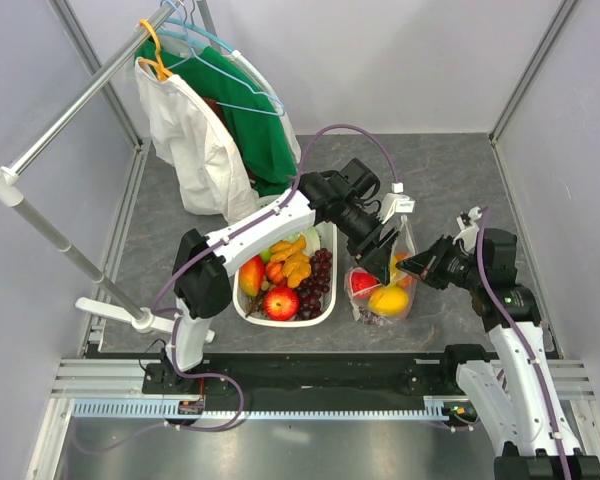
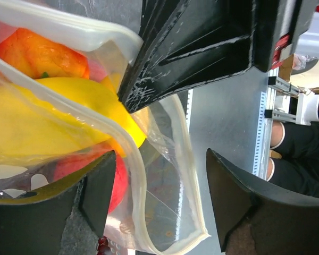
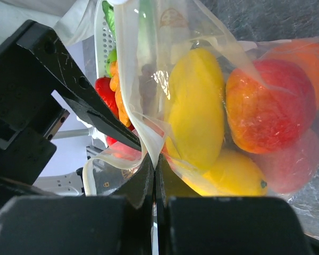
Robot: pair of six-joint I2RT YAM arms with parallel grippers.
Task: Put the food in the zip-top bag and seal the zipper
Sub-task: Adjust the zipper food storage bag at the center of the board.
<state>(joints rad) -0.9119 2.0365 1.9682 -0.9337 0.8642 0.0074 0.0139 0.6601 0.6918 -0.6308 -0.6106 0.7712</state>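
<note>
While filling is underway, the zip-top bag (image 1: 383,300) is pinched by the right claw (image 3: 155,170); the bag's rim should be gripped by the gaping, empty left claw (image 2: 160,159).

Prob. robot lab; alu rail (image 1: 100,378), panel walls (image 1: 400,60).
</note>
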